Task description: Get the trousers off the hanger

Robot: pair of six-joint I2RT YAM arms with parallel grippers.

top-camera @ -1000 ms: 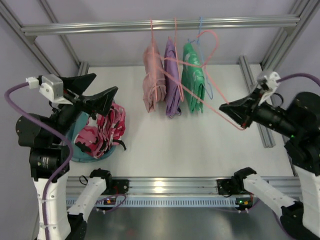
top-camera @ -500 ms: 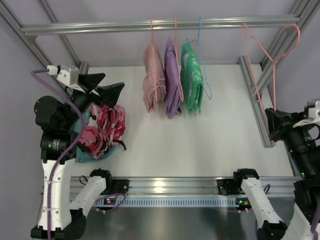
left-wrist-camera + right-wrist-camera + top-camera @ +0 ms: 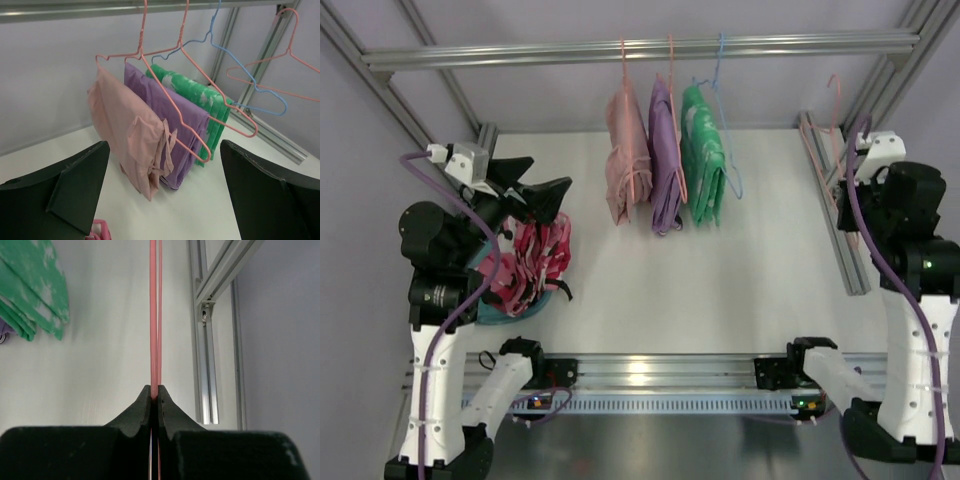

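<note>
**Right gripper pinched bare hanger; trousers lay in teal tub**

The right gripper (image 3: pixel 155 392) was closed tight on the hanger (image 3: pixel 155 315), its two salmon wires running straight up out of the pinched fingertips. No garment hung on that wire. It stood at the far right of the table (image 3: pixel 740 270), close beside the aluminium frame post (image 3: pixel 825 190).

The left gripper (image 3: pixel 542 182) had its jaws spread wide and held nothing. It hovered high above the trousers (image 3: pixel 535 255).

The trousers lay crumpled in a teal tub (image 3: pixel 515 312) at the table's left side. They were heaped over its rim, with a dark string (image 3: pixel 565 292) trailing out onto the table.

Three garments hung side by side from the overhead rail (image 3: pixel 520 55), well apart from both grippers: a pale pink garment (image 3: pixel 625 160), a purple garment (image 3: pixel 665 165) and a green garment (image 3: pixel 705 160). The green one hung on a light blue hanger (image 3: pixel 740 180). Nothing stood between either gripper and those garments.
</note>
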